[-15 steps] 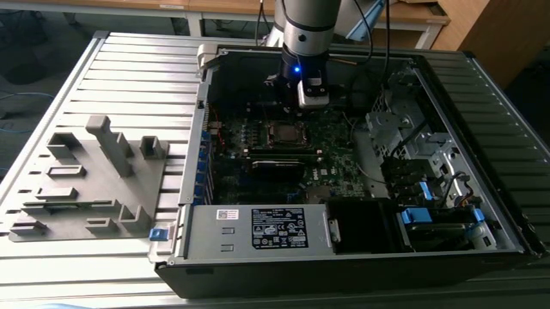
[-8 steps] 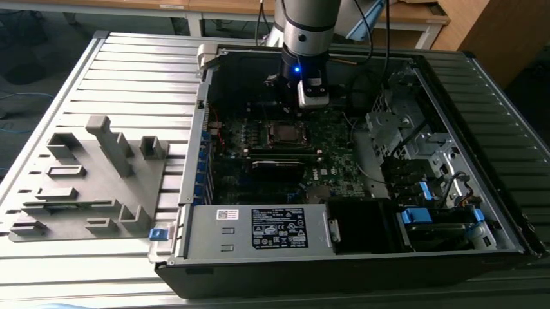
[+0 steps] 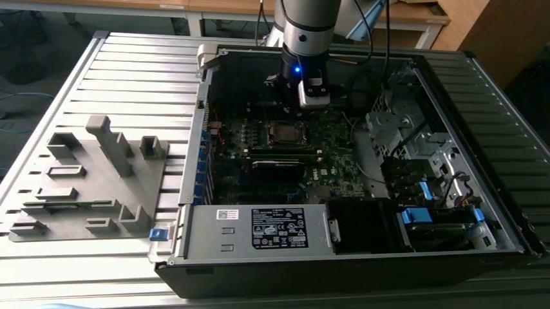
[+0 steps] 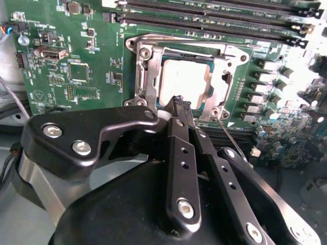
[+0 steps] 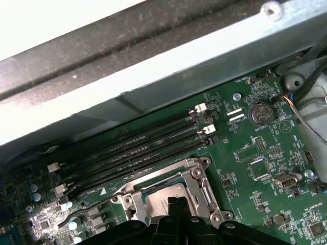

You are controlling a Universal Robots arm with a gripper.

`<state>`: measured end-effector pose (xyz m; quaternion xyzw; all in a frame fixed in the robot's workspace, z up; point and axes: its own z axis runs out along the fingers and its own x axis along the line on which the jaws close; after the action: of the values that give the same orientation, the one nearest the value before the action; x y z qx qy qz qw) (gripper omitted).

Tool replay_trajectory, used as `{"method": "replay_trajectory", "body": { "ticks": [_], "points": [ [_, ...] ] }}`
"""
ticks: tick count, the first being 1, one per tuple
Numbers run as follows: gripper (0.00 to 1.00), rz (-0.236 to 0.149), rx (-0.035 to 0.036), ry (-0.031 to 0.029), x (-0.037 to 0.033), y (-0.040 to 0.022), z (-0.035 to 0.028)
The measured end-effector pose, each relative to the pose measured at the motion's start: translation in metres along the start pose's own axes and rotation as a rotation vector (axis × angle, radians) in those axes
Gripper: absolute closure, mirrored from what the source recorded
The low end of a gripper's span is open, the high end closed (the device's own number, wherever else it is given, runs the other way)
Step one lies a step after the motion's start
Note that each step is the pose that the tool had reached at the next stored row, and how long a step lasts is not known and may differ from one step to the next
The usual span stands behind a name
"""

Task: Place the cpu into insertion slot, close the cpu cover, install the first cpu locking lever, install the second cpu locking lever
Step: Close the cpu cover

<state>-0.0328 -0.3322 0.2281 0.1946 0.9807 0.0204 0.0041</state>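
A slatted metal table (image 3: 129, 64) is carrying a grey fixture (image 3: 94, 180) at the exterior view's left and an open computer case (image 3: 344, 273) beside it. Inside the case, the gripper (image 4: 180, 104) is hovering with its fingers pinched together, empty, at the edge of the cpu cover (image 4: 145, 76). The cpu (image 4: 184, 81) is sitting in the insertion slot (image 3: 282, 133) under that cover.
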Motion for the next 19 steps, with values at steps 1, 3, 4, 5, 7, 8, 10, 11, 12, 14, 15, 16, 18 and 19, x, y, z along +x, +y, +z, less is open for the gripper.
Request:
{"method": "replay_trajectory", "body": {
  "ticks": [1, 3, 4, 5, 7, 8, 10, 11, 12, 14, 15, 16, 18, 19],
  "points": [
    [0.89, -0.012, 0.0, 0.0005, 0.0, 0.0, 0.0],
    [0.89, -0.04, -0.0001, 0.0017, 0.0, 0.0, 0.0002],
    [0.89, -0.056, -0.0001, 0.0023, 0.0, 0.0, 0.0003],
    [0.89, -0.073, -0.0001, 0.0031, 0.0, 0.0, 0.0003],
    [0.89, -0.107, 0.0, 0.0045, 0.0, 0.0, 0.0005],
    [0.89, -0.125, -0.0001, 0.0052, 0.0, 0.0, 0.0006],
    [0.89, -0.161, 0.0, 0.0067, 0.0, 0.0, 0.0008],
    [0.89, -0.179, -0.0001, 0.0074, 0.0, 0.0, 0.001],
    [0.89, -0.197, 0.0, 0.0082, 0.0, 0.0, 0.0011],
    [0.89, -0.222, 0.0, 0.0092, 0.0, 0.0, 0.0011],
    [0.89, -0.227, -0.0003, 0.0088, 0.0001, -0.0001, 0.0013],
    [0.89, -0.232, -0.0013, 0.0067, 0.0002, -0.0001, 0.0018],
    [0.89, -0.238, -0.0037, -0.0028, 0.0006, -0.0004, 0.0026],
    [0.89, -0.24, -0.0052, -0.008, 0.0009, -0.0007, 0.003]
  ]
}}
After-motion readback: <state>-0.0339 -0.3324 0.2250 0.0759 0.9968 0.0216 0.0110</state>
